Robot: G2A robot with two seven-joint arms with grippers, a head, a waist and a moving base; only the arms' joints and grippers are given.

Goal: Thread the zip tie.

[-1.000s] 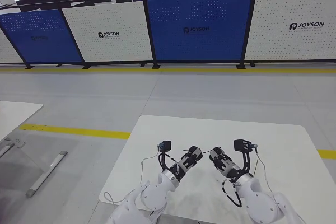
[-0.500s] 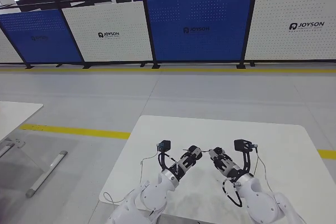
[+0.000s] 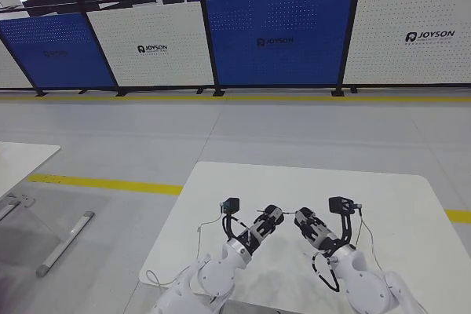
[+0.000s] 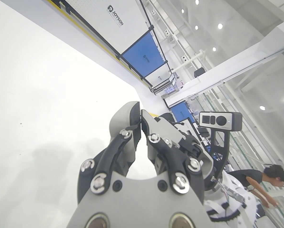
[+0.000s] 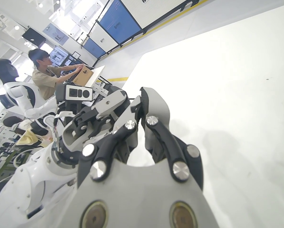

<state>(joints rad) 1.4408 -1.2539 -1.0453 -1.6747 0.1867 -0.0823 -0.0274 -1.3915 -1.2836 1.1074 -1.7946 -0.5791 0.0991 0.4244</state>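
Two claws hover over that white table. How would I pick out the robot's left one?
Start at the big white table. Over its near half two arms meet almost tip to tip. The left gripper, jaws shut, faces the right gripper and is the one nearer the second table.

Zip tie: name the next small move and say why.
Probably ease the left gripper slightly toward the right gripper. Both are shut above the table, tips apart, each apparently pinching a dark bit of the zip tie; the ends look not yet joined.
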